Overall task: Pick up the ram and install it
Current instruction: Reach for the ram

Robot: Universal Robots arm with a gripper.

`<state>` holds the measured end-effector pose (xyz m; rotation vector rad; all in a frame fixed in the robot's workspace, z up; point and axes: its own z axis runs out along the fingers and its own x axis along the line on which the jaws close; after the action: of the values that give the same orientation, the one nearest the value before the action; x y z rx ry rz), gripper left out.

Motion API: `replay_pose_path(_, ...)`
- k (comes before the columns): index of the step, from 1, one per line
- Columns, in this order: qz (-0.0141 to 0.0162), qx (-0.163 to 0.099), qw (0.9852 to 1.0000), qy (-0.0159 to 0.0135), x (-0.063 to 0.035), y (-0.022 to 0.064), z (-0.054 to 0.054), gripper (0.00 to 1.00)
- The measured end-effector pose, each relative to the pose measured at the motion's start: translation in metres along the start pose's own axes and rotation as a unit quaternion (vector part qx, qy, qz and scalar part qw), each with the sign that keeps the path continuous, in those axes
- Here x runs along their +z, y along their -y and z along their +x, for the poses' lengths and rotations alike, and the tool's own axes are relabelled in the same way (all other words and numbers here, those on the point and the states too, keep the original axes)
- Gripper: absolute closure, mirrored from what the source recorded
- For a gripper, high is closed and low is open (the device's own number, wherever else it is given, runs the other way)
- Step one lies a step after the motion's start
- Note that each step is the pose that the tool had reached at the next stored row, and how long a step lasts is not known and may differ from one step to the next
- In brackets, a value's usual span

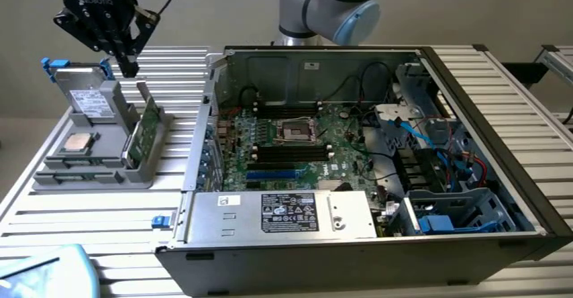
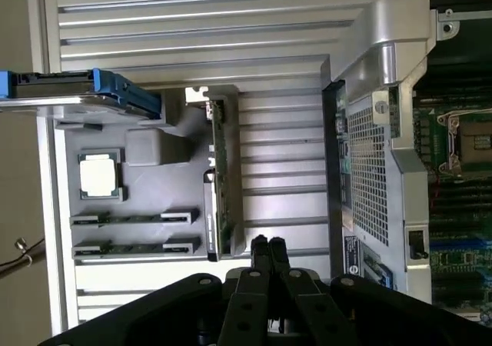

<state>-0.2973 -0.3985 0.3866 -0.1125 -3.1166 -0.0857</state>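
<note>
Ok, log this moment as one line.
ram: on edge in grey holder, untouched | hand: shut, empty, hovering near its end | computer case: open, motherboard exposed

A robotics lab's test bench: a jointed robot arm (image 1: 327, 3) stands behind a ribbed aluminium table (image 1: 98, 221). On the table an open desktop computer case (image 1: 296, 76) exposes its motherboard (image 1: 296, 154), beside a grey fixture tray (image 1: 80, 177) holding a processor (image 1: 79, 142), a drive (image 1: 88, 100) and the ram (image 1: 143, 133) upright
</note>
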Motion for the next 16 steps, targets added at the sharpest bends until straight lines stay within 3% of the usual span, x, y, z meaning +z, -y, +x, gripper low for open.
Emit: replay_pose_path(16,0.001,0.001,0.9999,-0.0132,0.0206,0.0063,0.072,0.89)
